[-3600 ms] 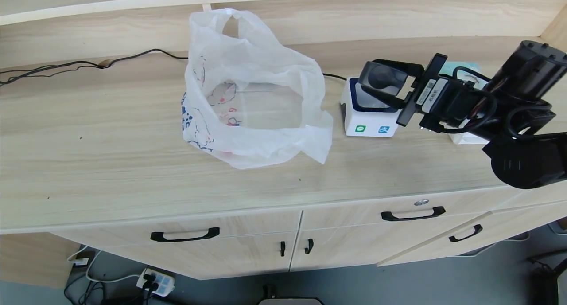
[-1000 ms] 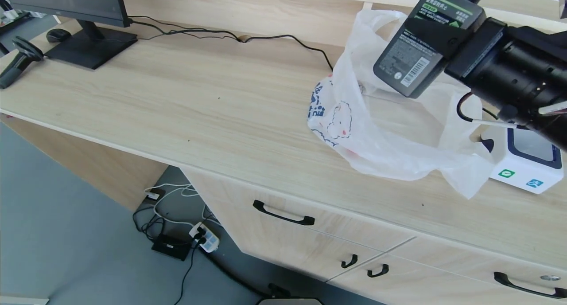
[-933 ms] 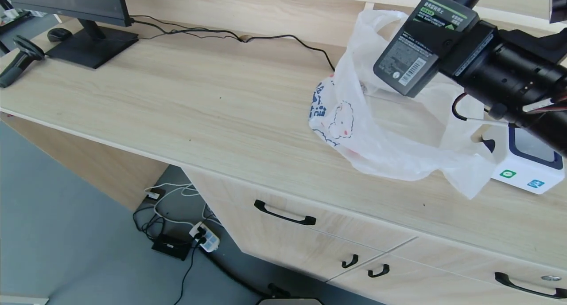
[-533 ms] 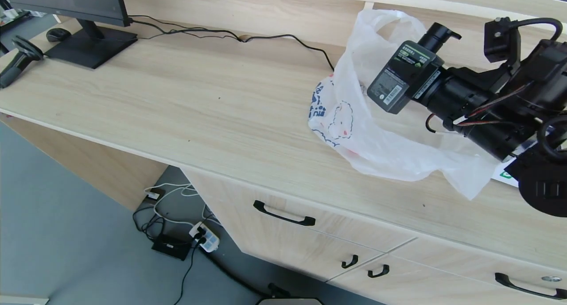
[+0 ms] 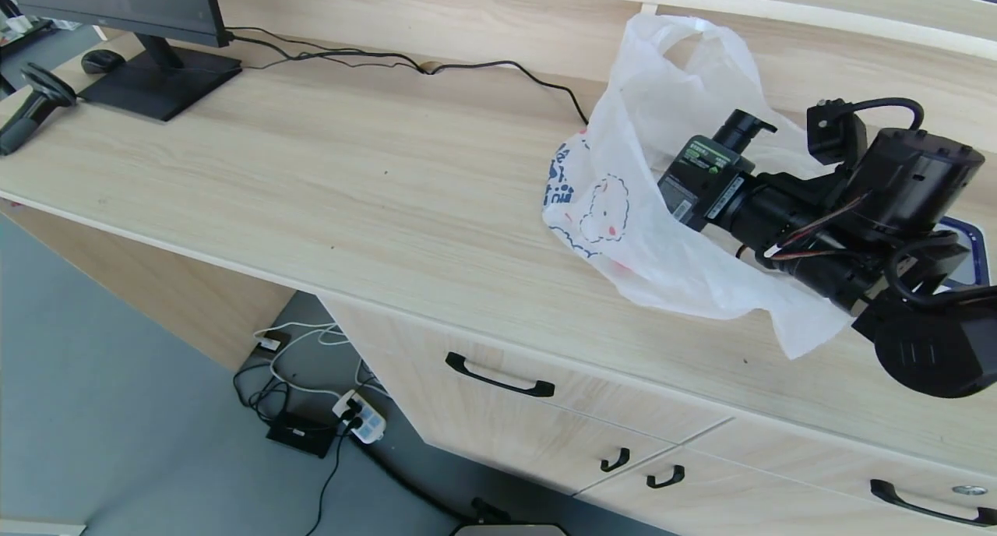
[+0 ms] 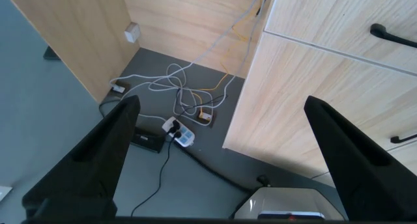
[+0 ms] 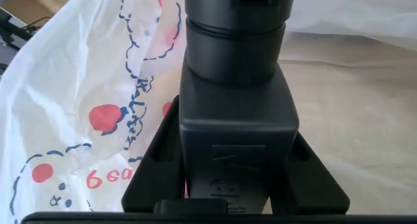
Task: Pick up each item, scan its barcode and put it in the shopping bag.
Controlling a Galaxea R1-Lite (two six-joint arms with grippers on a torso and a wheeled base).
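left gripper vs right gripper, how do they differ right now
The left gripper is open and empty; the right gripper is shut on a black bottle. The left gripper hangs over the floor beside the cabinet; the right gripper is above the counter, in the shopping bag's mouth. Both are black.

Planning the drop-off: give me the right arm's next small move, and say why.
Probably open the right gripper and release the dark bottle. It is clamped inside the mouth of the shopping bag, with bag wall beside it and the bag's floor beneath in the right wrist view.
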